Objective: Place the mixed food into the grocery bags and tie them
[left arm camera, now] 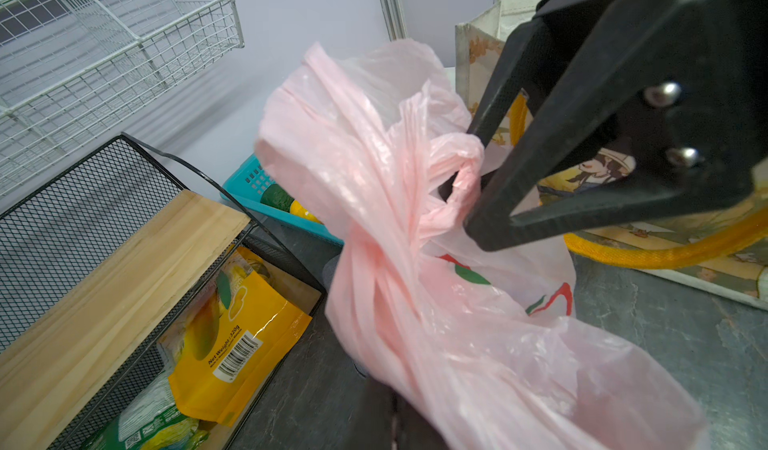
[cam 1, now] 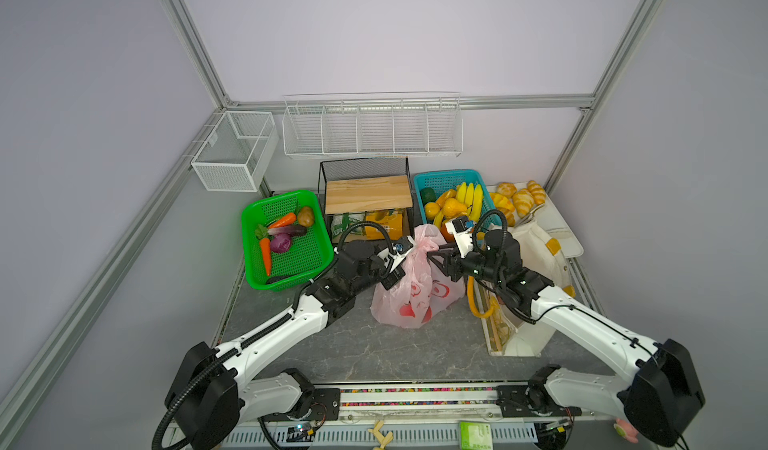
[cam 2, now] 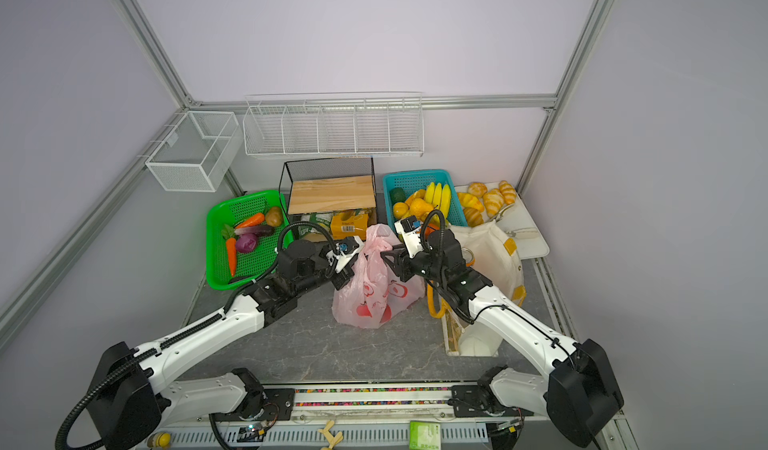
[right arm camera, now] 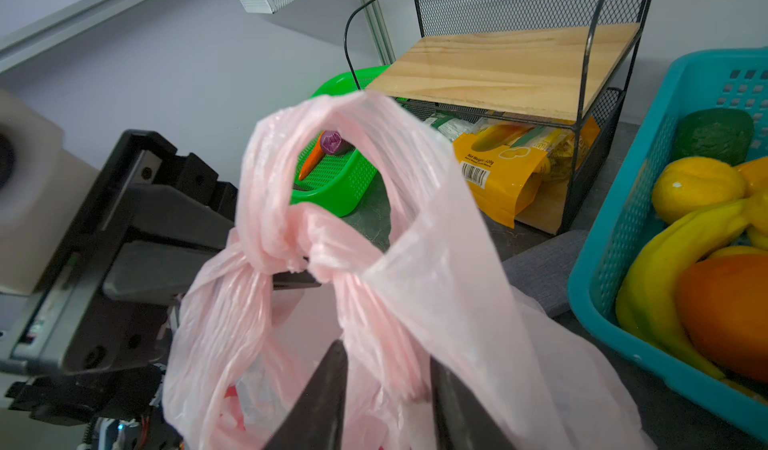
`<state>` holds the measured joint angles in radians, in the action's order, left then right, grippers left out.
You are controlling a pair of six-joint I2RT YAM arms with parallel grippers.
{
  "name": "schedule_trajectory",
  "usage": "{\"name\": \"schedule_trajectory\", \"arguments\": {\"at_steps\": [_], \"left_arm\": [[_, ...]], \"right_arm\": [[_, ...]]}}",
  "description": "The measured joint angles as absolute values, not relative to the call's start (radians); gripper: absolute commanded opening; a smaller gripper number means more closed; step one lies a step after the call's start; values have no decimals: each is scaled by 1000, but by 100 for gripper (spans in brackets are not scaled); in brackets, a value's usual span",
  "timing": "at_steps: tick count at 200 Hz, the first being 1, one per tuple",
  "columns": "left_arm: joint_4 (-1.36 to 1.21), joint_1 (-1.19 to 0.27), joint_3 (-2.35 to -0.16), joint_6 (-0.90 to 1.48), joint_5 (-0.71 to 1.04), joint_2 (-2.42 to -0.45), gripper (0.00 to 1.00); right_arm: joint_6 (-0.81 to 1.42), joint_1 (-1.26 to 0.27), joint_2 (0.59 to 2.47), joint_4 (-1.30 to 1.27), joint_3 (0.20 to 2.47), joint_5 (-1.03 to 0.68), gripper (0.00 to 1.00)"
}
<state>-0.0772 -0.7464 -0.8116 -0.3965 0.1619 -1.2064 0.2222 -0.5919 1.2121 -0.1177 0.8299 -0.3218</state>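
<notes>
Bag: thin translucent pink plastic bag with red fruit prints (cam 1: pixel 415 298), slumped just below and between both grippers.
Left gripper (right arm camera: pixel 291 279): clamped shut on twisted handle film, right beside the loose knot (right arm camera: pixel 286 244).
Right gripper (right arm camera: pixel 388 369): narrow, a handle strand between the jaws; firm pinch or not, cannot tell.
Handling: likely light, limp, slick, easy to tear.
Best hold: bunched handle ropes close to the fingertips, not flat film.

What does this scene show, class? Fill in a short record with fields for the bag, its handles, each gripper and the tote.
Pink bag: standing on the table, bulging
Handles: crossed into a loose knot
Left gripper: shut on the handle plastic at the knot
Right gripper: straddling a handle strand; grip unclear
Cream tote: slumped beside the right arm
</notes>
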Motion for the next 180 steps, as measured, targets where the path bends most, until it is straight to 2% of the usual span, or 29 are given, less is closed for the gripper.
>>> {"name": "schedule_trajectory", "arguments": {"at_steps": [33,126,180], "left_arm": [[-78,-746,-811,-397,161,-1206,0],[-78,-746,-799,-389,116,-1171,0],[-78,-746,-799,-369,76,-1159,0]], "right_arm": [[198,-592,1207,-96,830,-303,7],[136,-580,1089,202,856,-286,7],[134,-548,1084,315,898,-381,7]]}}
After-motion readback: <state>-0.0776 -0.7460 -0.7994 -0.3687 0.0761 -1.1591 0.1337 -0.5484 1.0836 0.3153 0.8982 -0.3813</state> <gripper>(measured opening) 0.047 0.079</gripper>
